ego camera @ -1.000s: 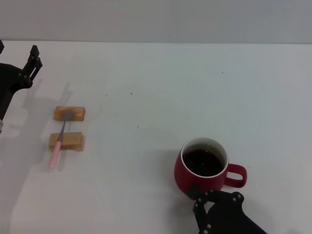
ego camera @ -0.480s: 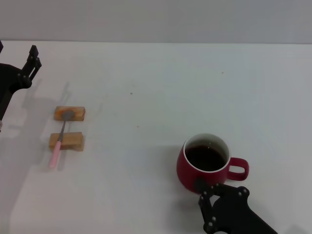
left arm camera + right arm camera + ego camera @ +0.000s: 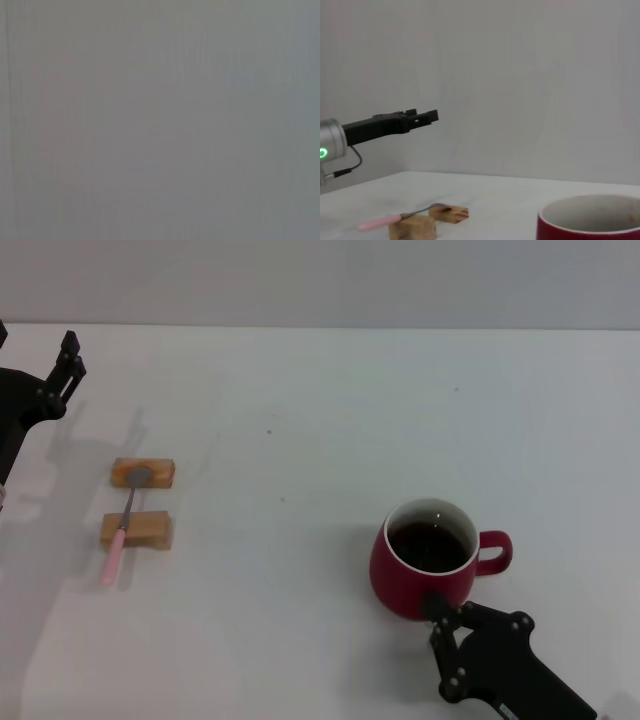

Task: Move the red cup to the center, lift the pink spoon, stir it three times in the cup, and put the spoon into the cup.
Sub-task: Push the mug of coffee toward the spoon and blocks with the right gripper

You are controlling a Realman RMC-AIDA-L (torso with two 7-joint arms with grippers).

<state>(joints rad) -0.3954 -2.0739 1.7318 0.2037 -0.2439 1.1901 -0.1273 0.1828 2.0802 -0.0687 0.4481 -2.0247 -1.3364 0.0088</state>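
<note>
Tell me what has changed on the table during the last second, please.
The red cup has shifted toward the robot's right and a little farther from it, its handle turning away. The right tool, at the cup's near side, moved with it. The pink spoon on the two wooden blocks and the left tool stayed as they were.

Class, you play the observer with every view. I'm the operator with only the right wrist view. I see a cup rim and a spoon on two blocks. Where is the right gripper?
Observer: The right gripper is at the cup's near side, by its wall.
Operator: Anything in the cup?
Observer: Yes, dark liquid.
Operator: The left gripper looks idle, far off. Is the cup central?
Observer: No, it stands right of the table's middle.
</note>
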